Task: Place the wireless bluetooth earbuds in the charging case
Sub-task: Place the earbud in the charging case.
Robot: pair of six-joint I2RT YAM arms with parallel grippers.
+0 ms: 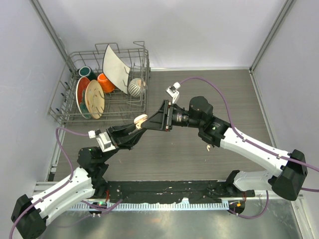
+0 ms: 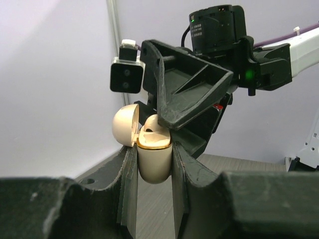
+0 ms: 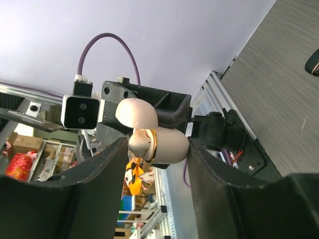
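Note:
My left gripper [image 1: 135, 124] is shut on the cream charging case [image 2: 154, 162] and holds it upright above the table, its lid [image 2: 124, 124] hinged open. A cream-white earbud [image 2: 151, 123] sticks out of the case's top. My right gripper [image 1: 147, 120] is open, with its jaws astride the case [image 3: 169, 145] end to end. One of its fingertips [image 2: 167, 118] rests on the earbud [image 3: 140, 142]. Another cream-white earbud [image 1: 207, 148] lies on the table under the right arm. The black earbuds cannot be made out.
A wire dish rack [image 1: 70, 107] with plates, bowls and cups stands at the back left. A small dark object [image 3: 313, 62] lies on the table in the right wrist view. Grey walls close in the table on three sides.

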